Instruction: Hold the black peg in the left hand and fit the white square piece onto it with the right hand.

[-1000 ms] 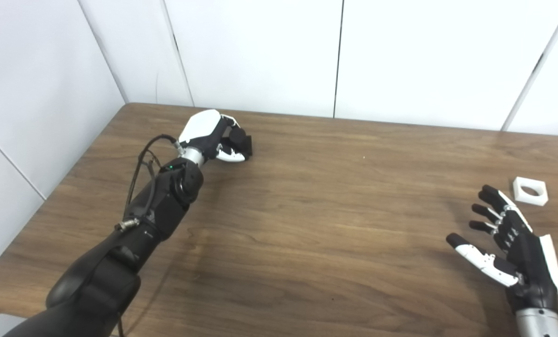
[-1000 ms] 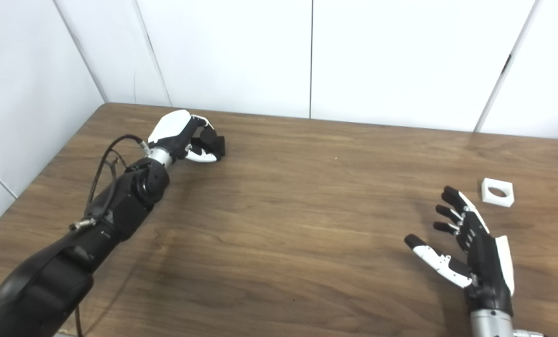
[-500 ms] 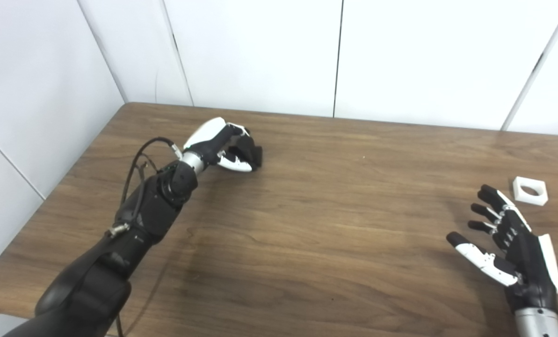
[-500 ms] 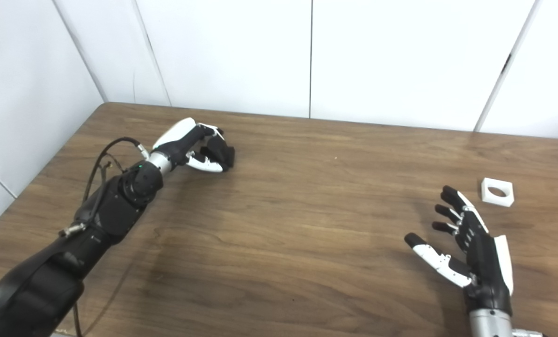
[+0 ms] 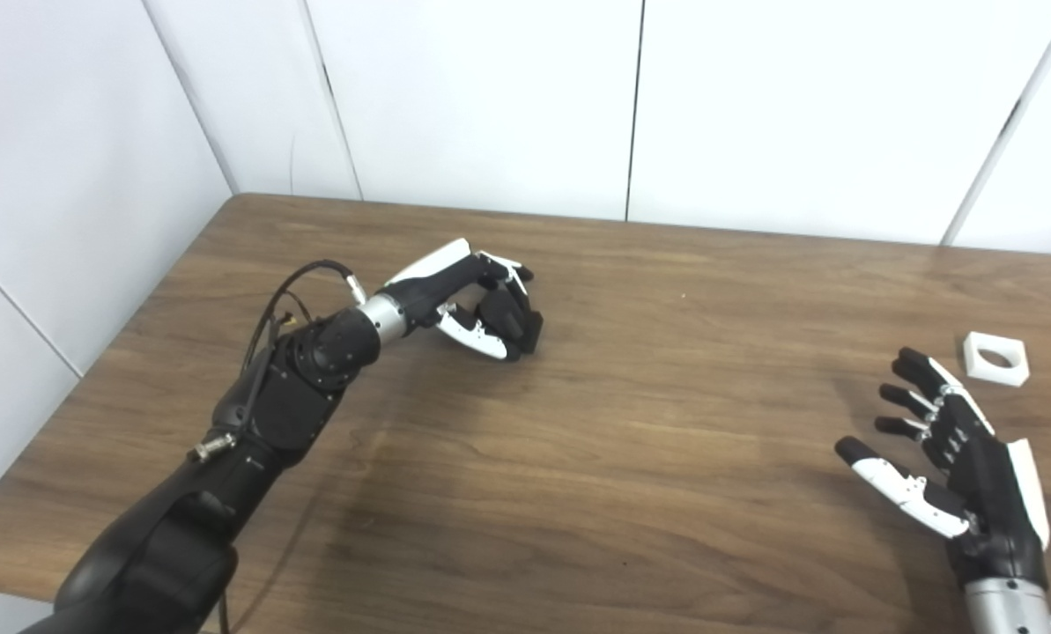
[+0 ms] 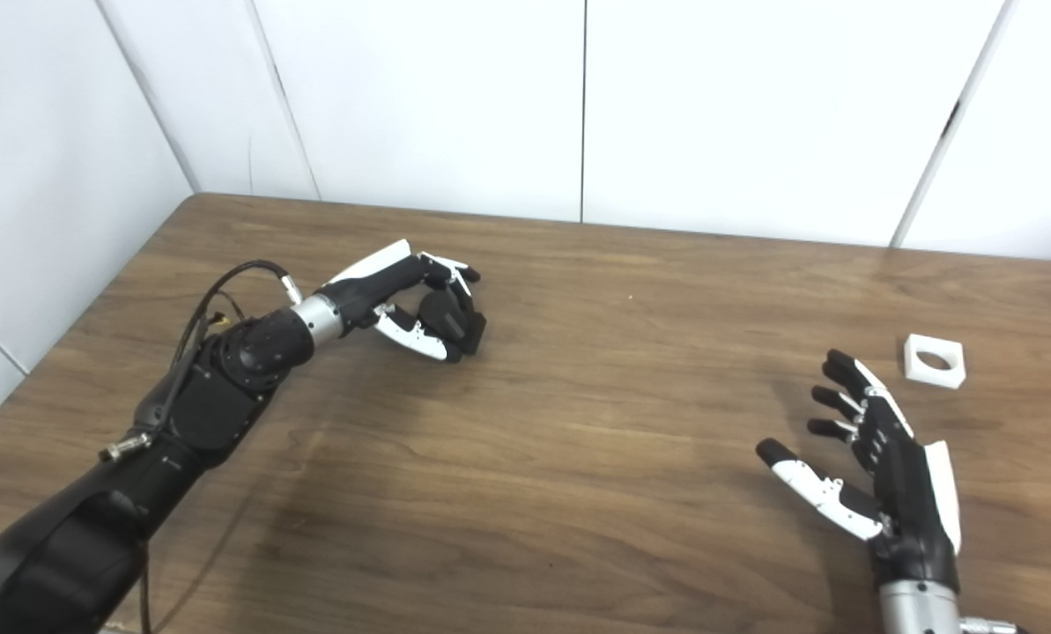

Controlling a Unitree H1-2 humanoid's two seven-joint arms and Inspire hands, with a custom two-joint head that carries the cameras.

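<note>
The wooden surface (image 5: pixel 631 423) carries only the white square piece (image 5: pixel 997 358), lying flat near its right edge with bare wood between it and the arms. The left robot hand (image 5: pixel 481 299) has its fingers curled around the black peg (image 5: pixel 525 328), just above the wood. The right robot hand (image 5: pixel 948 458) is spread wide, empty, just short of the piece. Since a second ago, the left one has carried the peg toward the centre; the right has barely shifted.

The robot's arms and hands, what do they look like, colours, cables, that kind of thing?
Both arms are glossy black with silver metal wrists. The left hand and right hand are black with a white back plate and a white, black-tipped thumb. A thin black cable loops beside the left forearm, which also carries a small silver connector.
</note>
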